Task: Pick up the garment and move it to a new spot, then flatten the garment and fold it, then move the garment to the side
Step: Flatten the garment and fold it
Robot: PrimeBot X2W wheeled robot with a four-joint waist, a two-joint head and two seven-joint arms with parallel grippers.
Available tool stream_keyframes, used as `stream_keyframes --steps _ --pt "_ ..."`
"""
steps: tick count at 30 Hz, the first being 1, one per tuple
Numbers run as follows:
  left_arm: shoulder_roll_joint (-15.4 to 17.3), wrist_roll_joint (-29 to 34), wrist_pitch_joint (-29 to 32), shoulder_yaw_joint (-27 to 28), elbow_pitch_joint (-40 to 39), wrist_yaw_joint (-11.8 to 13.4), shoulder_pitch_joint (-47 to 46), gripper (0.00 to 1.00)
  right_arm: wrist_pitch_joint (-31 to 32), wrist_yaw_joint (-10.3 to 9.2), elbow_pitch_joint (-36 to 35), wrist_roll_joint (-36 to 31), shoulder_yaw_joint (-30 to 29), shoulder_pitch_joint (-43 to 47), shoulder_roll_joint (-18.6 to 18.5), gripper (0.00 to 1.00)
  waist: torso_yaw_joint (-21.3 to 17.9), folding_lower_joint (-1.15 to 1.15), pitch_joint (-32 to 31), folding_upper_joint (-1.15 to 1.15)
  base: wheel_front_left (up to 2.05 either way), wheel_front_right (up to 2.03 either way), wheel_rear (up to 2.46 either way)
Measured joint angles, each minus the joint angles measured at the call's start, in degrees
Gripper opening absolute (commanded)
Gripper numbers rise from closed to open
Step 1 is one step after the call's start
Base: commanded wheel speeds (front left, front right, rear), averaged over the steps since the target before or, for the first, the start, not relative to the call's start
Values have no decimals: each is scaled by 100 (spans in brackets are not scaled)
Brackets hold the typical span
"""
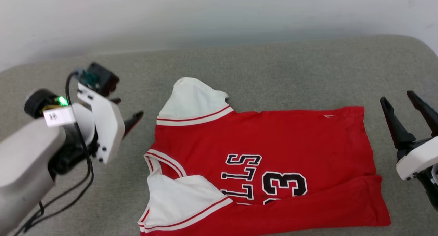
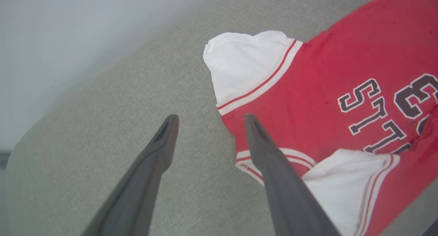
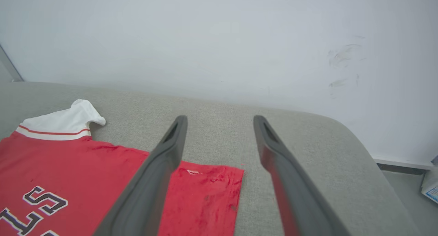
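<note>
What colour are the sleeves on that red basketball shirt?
White short sleeves, red-striped, on the red basketball shirt; best in left wrist view.

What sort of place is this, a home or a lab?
Likely a plain indoor test space: a grey cushion against a bare, scuffed white wall, with one shirt laid on it.

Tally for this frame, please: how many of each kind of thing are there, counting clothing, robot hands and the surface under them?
garment: 1, red with white sleeves
hands: 2, the left hand and the right hand, both open and empty
grey padded surface: 1
Total: 4
</note>
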Motion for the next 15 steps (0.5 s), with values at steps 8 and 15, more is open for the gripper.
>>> stream_keyframes --steps 8,15 --pt "-410 -186 565 363 645 -18 -1185 100 -391 0 -1265 -1400 -1185 492 1060 100 -227 0 613 0 0 0 0" --pt "-666 -393 1380 489 1310 -223 -2193 100 -267 0 -2153 -1947 -1276 689 1528 100 -502 0 1274 0 0 0 0"
